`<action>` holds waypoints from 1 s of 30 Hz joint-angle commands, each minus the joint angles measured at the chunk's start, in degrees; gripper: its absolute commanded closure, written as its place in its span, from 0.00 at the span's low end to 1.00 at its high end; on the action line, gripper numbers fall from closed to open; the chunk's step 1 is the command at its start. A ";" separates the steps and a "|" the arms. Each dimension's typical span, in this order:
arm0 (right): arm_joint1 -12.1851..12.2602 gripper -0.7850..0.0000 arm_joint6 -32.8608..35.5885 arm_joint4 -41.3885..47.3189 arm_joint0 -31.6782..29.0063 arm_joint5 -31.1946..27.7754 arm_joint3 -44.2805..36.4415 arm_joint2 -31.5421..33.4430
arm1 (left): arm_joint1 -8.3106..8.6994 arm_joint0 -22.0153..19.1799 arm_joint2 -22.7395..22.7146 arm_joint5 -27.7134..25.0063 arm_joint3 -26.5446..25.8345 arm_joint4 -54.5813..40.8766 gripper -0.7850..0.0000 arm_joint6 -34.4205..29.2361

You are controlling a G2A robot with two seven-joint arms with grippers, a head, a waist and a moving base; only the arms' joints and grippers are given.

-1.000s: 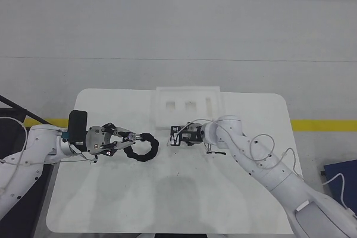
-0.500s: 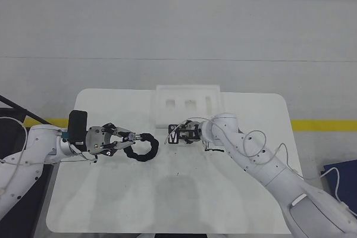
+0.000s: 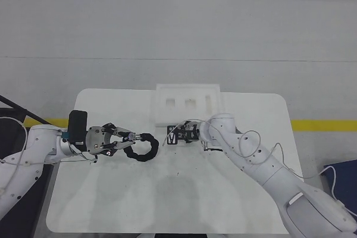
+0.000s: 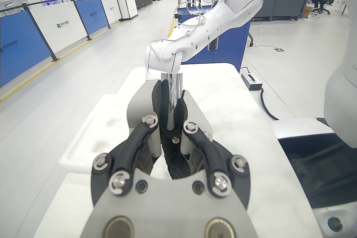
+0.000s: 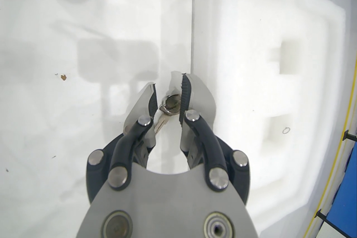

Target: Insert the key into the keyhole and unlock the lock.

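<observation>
Seen from above, the left claw (image 3: pixel 132 137) is clamped on a black cable lock (image 3: pixel 155 146) toward the desk's (image 3: pixel 107 196) nine o'clock. Near its three o'clock, the right claw (image 3: pixel 174 135), parted narrowly, is closing around the key (image 5: pixel 159 124), with a foam tray (image 3: pixel 187 95) at twelve.

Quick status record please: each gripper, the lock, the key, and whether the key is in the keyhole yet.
left gripper: shut on the lock, over the table
lock: black cable loop with a chrome cylinder
right gripper: low at the key, beside the foam tray
key: with its ring, close to the tray's side
insertion: not yet done; key and lock apart
</observation>
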 commanded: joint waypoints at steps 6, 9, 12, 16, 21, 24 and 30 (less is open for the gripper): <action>0.33 0.84 0.93 0.46 -0.98 -1.92 -1.35 1.30 | 0.00 0.00 0.00 0.00 0.00 0.00 1.00 0.00; 0.87 0.86 1.36 0.48 -1.65 -3.05 -2.73 2.45 | 0.00 0.00 0.00 0.00 0.00 0.00 1.00 0.00; 1.59 0.91 1.92 0.18 -2.65 -3.44 -4.37 3.87 | 0.00 0.00 0.00 0.00 0.00 0.00 1.00 0.00; 2.34 0.99 2.63 -0.01 -3.99 -3.74 -6.20 5.50 | 0.00 0.00 0.00 0.00 0.00 0.00 1.00 0.00; 2.75 0.82 3.40 0.02 -5.34 -3.49 -8.64 6.66 | 0.00 0.00 0.00 0.00 0.00 0.00 1.00 0.00; 2.76 0.75 3.99 0.13 -5.82 -3.08 -9.21 6.99 | 0.00 0.00 0.00 0.00 0.00 0.00 1.00 0.00; 2.57 0.75 5.50 1.47 -6.26 -2.72 -9.23 7.65 | 0.00 0.00 0.00 0.00 0.00 0.00 1.00 0.00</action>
